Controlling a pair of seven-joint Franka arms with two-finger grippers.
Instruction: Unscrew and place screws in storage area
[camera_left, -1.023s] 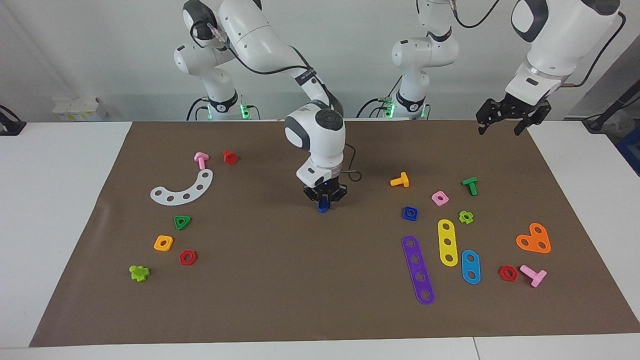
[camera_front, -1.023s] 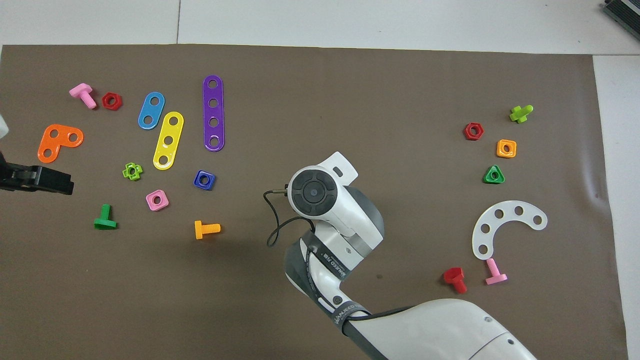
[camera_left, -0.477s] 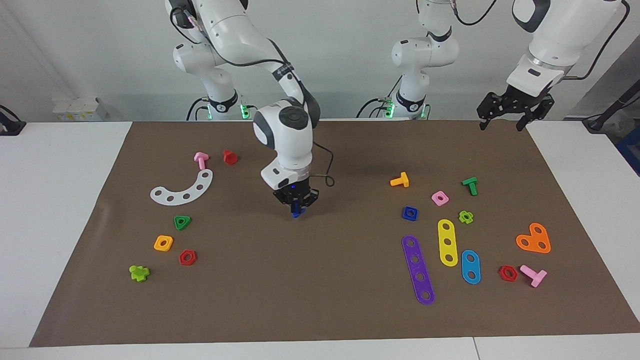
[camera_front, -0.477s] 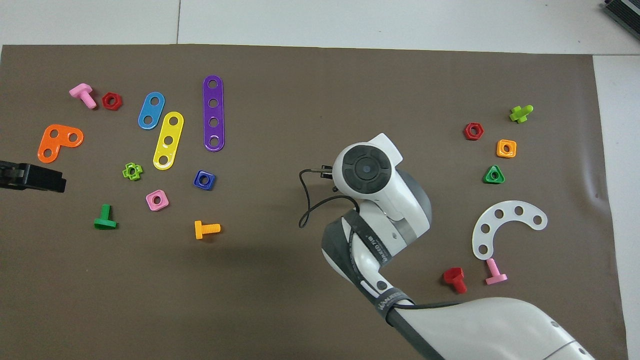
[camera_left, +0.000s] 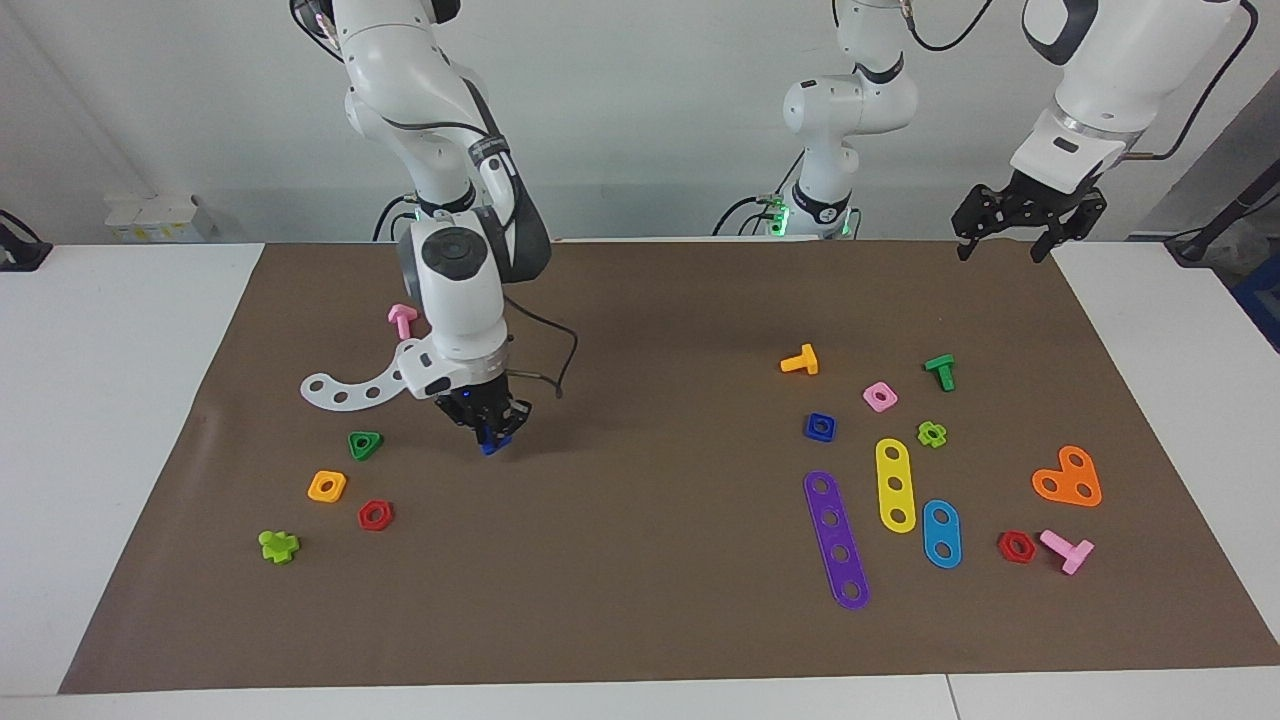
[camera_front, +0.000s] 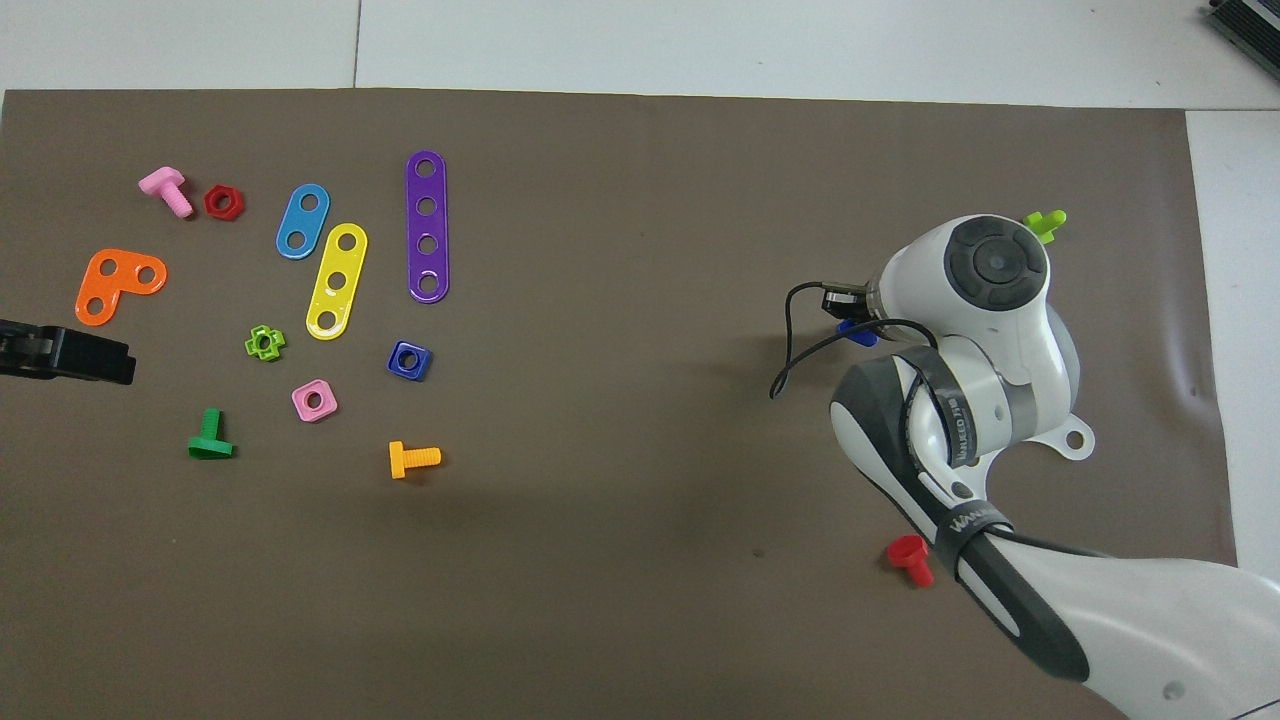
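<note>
While the right gripper hangs low over the brown paper mat beside the green triangular nut, we see its fingers clamped on the small blue bolt, glossy plastic, stem hidden. We find the matching blue square nut, round-holed, lying well apart from the green triangular nut, toward the left arm's end of the mat. The left gripper waits above the mat's edge there, its black fingers spread and holding nothing.
</note>
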